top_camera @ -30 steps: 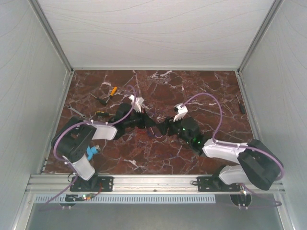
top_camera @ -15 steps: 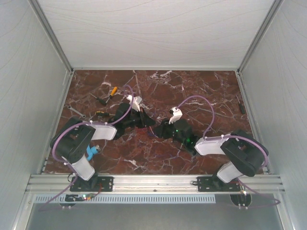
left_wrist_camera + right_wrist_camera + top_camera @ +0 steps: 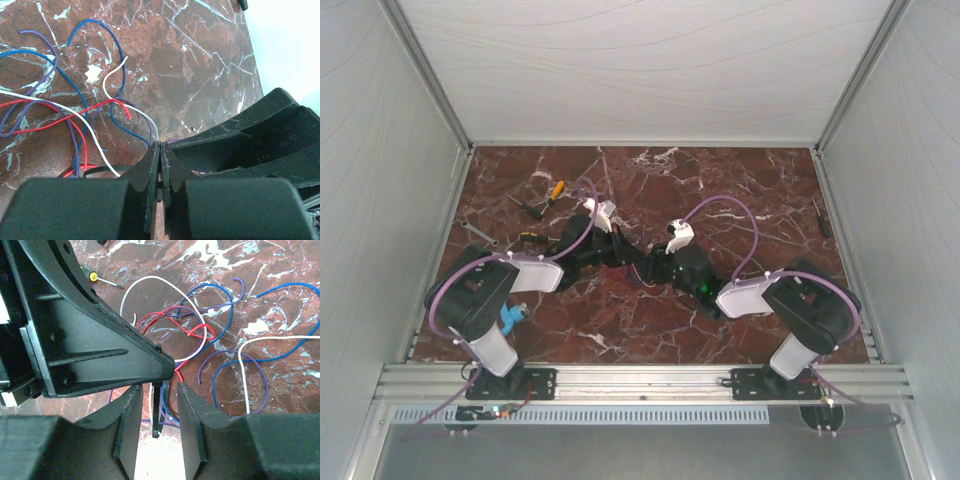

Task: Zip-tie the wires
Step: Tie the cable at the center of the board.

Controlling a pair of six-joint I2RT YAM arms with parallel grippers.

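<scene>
From above we see a bright, evenly lit enclosure, with diffuse light coming off the white walls (image 3: 380, 150) and only soft, faint shadows on the dark marble table (image 3: 740, 180). In both wrist views the wires (image 3: 75, 115) look sharp while each camera's own black fingers (image 3: 192, 425) turn soft close to the lens. The left wrist view's upper right corner washes out to white.

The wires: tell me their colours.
The wires are red, blue, purple and white; the right wrist view shows them best.
</scene>
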